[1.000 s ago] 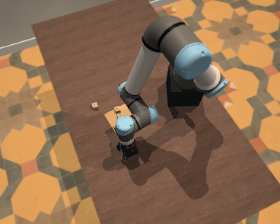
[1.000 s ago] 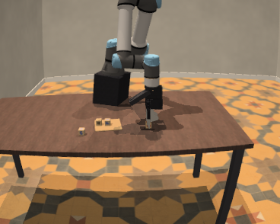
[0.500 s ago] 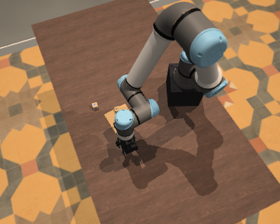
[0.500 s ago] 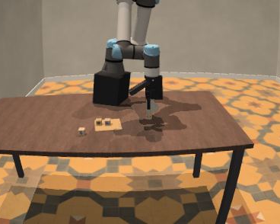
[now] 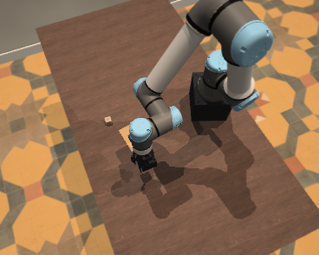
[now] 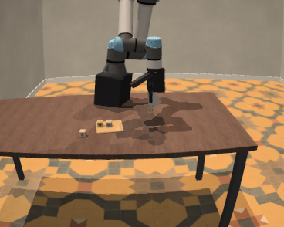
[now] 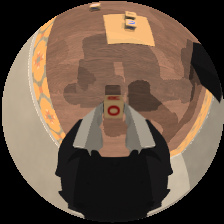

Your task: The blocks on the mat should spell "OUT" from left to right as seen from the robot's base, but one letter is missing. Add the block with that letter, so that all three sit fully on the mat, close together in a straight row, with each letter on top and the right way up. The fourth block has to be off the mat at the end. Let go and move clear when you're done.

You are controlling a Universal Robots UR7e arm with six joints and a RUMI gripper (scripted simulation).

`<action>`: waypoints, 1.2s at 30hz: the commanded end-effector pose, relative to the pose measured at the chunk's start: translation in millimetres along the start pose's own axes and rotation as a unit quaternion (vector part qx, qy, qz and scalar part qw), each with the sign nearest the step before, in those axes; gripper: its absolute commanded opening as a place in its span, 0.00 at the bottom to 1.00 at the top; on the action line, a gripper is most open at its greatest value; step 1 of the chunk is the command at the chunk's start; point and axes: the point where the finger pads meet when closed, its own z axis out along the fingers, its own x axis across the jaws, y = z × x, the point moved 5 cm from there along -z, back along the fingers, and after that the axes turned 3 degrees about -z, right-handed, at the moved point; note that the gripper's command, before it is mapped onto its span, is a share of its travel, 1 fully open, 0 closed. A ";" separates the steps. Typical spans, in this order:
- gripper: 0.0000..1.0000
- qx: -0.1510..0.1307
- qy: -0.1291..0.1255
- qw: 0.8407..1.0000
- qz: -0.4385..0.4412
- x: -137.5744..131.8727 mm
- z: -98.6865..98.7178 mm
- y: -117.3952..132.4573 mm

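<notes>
Two blocks (image 6: 105, 123) apparently on mat (image 6: 116, 127)

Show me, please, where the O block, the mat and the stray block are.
O block (image 7: 113, 110): wrist view, its lettered face.
Mat (image 6: 115, 127): exterior view, bare corner.
Stray block (image 6: 82, 133): exterior view, front face.
</notes>
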 end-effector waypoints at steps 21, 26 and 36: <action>0.09 0.000 0.000 1.000 0.005 -0.1 -3.0 -0.3; 0.09 0.000 0.000 1.000 0.013 0.2 -3.0 -0.7; 0.09 0.000 0.000 0.999 0.035 1.0 -3.1 -2.0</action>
